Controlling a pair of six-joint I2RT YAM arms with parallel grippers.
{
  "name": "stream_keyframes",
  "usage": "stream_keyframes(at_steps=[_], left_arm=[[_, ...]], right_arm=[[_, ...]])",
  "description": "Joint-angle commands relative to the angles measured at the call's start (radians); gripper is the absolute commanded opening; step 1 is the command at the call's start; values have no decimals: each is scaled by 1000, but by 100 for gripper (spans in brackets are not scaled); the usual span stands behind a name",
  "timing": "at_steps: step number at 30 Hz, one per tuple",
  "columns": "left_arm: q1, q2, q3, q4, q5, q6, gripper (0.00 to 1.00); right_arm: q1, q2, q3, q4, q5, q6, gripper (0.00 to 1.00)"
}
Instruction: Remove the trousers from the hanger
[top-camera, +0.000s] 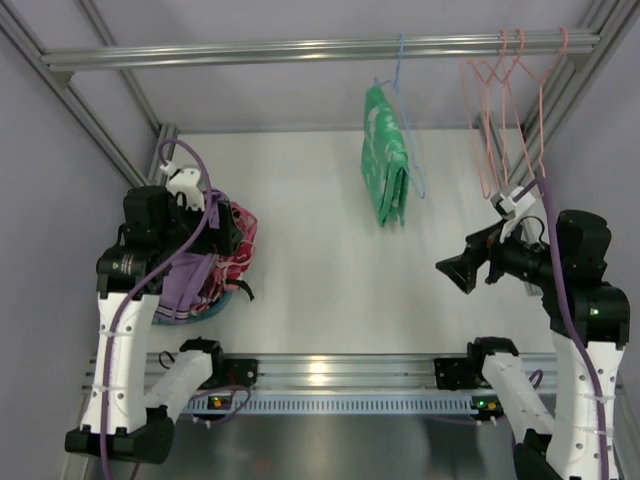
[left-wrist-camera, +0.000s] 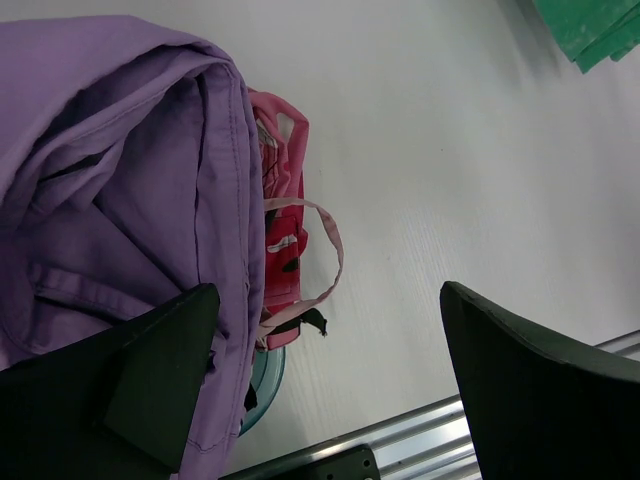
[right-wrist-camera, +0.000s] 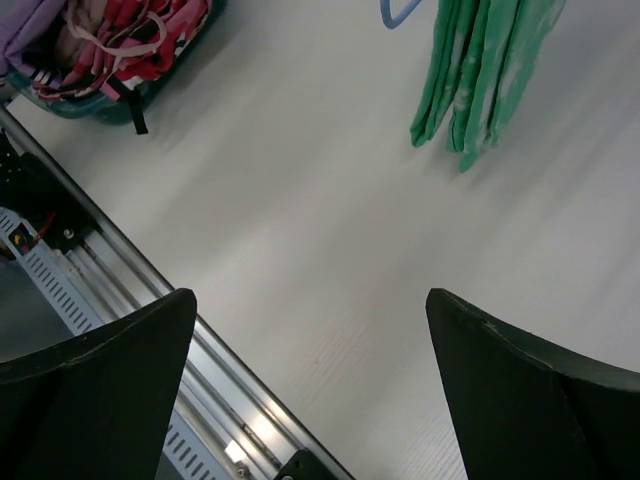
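Note:
The bright green trousers (top-camera: 385, 160) hang folded over the light-blue wire hanger (top-camera: 408, 120), whose hook is on the overhead rail (top-camera: 250, 50) at the back. Their lower end shows in the right wrist view (right-wrist-camera: 470, 70) with a bit of the hanger (right-wrist-camera: 395, 15), and a corner shows in the left wrist view (left-wrist-camera: 590, 30). My left gripper (top-camera: 235, 248) (left-wrist-camera: 327, 292) is open above the cloth pile at the left, holding nothing. My right gripper (top-camera: 455, 272) (right-wrist-camera: 310, 297) is open over the bare table, low and to the right of the trousers.
A teal basket (left-wrist-camera: 262, 375) at the left holds a purple cloth (left-wrist-camera: 120, 180) and a red-pink patterned cloth (left-wrist-camera: 280, 200). Pink wire hangers (top-camera: 510, 110) hang on the rail at the right. An aluminium rail (top-camera: 330, 372) runs along the near edge. Frame posts stand on both sides.

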Motion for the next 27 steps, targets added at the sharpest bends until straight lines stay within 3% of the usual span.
stream_keyframes(at_steps=[1, 8, 17, 21, 27], left_arm=[[10, -14, 49, 18, 13, -9, 98], [12, -17, 61, 37, 34, -5, 98], [12, -10, 99, 38, 66, -21, 98], [13, -11, 107, 38, 69, -18, 98], [15, -5, 107, 37, 76, -17, 98]], right_arm=[[-9, 0, 65, 65, 0, 32, 99], [-9, 69, 173, 177, -17, 176, 99], [-6, 270, 276, 510, -152, 611, 99], [16, 357, 304, 674, -89, 751, 99], [140, 511, 388, 676, 61, 742, 92]])
